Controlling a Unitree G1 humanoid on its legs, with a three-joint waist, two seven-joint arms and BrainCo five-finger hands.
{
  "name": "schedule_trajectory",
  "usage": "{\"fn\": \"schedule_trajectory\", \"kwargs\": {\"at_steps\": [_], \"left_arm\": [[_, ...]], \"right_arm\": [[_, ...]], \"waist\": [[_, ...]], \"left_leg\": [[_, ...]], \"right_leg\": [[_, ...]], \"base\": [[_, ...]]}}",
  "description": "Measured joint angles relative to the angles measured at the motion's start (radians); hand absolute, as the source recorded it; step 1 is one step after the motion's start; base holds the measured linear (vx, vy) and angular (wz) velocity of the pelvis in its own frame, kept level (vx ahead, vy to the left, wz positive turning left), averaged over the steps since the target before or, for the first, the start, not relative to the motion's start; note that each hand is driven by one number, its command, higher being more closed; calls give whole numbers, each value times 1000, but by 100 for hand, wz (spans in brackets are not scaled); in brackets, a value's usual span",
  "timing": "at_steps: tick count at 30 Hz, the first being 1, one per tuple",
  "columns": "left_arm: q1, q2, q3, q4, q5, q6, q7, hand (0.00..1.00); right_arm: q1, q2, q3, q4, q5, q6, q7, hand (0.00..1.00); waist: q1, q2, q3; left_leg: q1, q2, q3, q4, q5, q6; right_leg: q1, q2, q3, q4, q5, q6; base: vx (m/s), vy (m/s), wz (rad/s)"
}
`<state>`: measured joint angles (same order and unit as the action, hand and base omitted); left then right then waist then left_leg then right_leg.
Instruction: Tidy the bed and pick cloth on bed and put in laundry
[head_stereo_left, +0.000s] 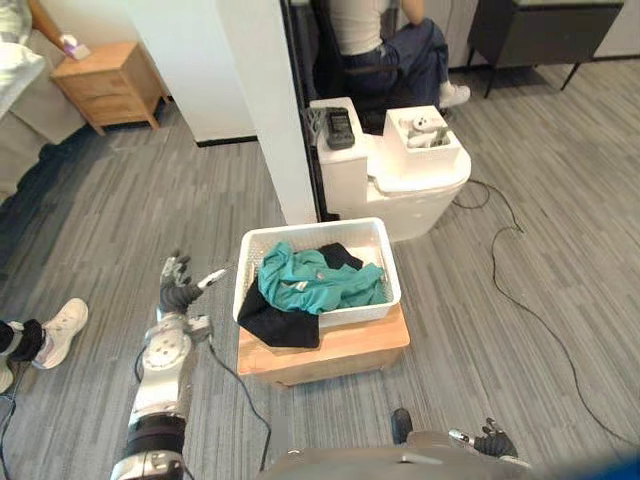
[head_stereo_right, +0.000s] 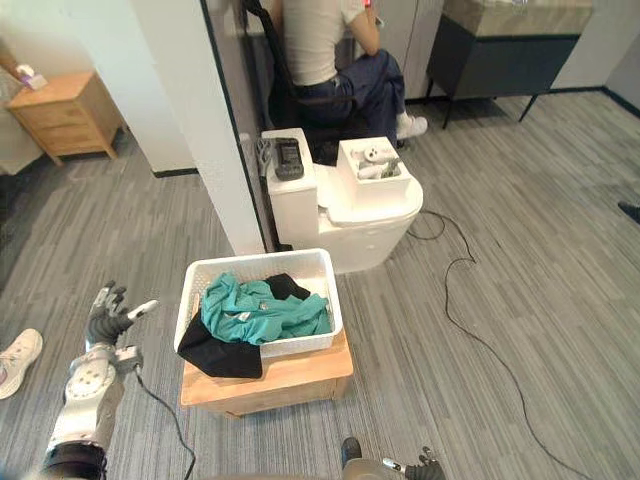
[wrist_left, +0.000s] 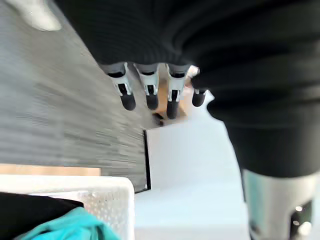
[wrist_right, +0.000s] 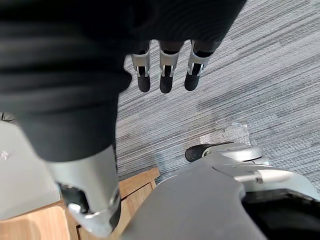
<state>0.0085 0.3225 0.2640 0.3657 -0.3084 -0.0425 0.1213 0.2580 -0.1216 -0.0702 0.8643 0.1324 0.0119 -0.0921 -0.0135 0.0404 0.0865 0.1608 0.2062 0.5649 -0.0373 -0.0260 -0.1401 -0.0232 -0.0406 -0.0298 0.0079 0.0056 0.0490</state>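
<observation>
Home-like room: wooden nightstand (head_stereo_left: 108, 82), laundry basket (head_stereo_left: 312, 227) holding clothes (head_stereo_left: 315, 282), dark sideboard (head_stereo_left: 540, 30).

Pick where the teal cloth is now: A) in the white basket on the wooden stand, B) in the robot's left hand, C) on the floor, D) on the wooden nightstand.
A: the teal cloth lies heaped in the white basket over a black cloth, on the wooden stand; the left hand beside the basket is open and holds nothing.

left hand (head_stereo_left: 178, 290): dark ribbed cover (wrist_left: 150, 30), seemingly black-tipped fingers (wrist_left: 128, 99)
</observation>
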Motion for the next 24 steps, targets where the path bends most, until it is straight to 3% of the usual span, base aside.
{"fn": "schedule_trajectory", "kwargs": {"at_steps": [3, 6, 9, 12, 16, 19, 24], "left_arm": [[47, -8, 38, 1, -85, 39, -22, 0], [119, -73, 111, 57, -195, 115, -81, 0], [181, -137, 120, 167, -200, 165, -117, 0], [256, -227, 121, 320, -169, 170, -165, 0], [308, -310, 121, 508, -17, 152, -210, 0], [309, -315, 135, 548, 61, 141, -230, 0], [283, -310, 138, 607, 161, 171, -231, 0]], "right_arm": [[6, 2, 0, 8, 0, 4, 3, 0], [6, 2, -2, 20, 1, 4, 8, 0], [3, 5, -8, 39, 1, 4, 13, 0], [-12, 20, -48, 49, 0, 2, 19, 0], [-21, 35, -88, 57, -1, -4, 31, 0], [-27, 42, -96, 67, -5, -12, 39, 0], [-36, 42, -115, 74, -20, -20, 41, 0]], "waist": [[7, -6, -18], [18, -8, -19], [33, -13, -26], [35, -18, -29], [58, -17, -50], [61, -20, -55], [59, -14, -67]], "left_leg": [[3, -2, -14, -11, 5, 1], [33, -6, -30, -31, 9, -1], [34, -8, -44, -32, 9, -1], [45, -10, -54, -36, 9, -1], [65, -15, -52, -50, 10, 0], [71, -14, -54, -54, 10, 0], [69, -15, -40, -63, 9, 0]], "right_leg": [[11, -2, -17, -9, 0, 0], [51, -3, -40, -27, -2, 1], [60, -7, -50, -30, -6, 2], [76, -11, -69, -30, -12, 3], [90, -13, -70, -29, -18, 8], [96, -13, -71, -29, -25, 7], [90, -11, -64, -36, -22, 7]], "base": [[13, -16, 15], [17, -6, 15], [8, -5, 16], [-4, -8, 12], [0, 0, 0], [-42, -17, 8], [-7, -16, -7]]}}
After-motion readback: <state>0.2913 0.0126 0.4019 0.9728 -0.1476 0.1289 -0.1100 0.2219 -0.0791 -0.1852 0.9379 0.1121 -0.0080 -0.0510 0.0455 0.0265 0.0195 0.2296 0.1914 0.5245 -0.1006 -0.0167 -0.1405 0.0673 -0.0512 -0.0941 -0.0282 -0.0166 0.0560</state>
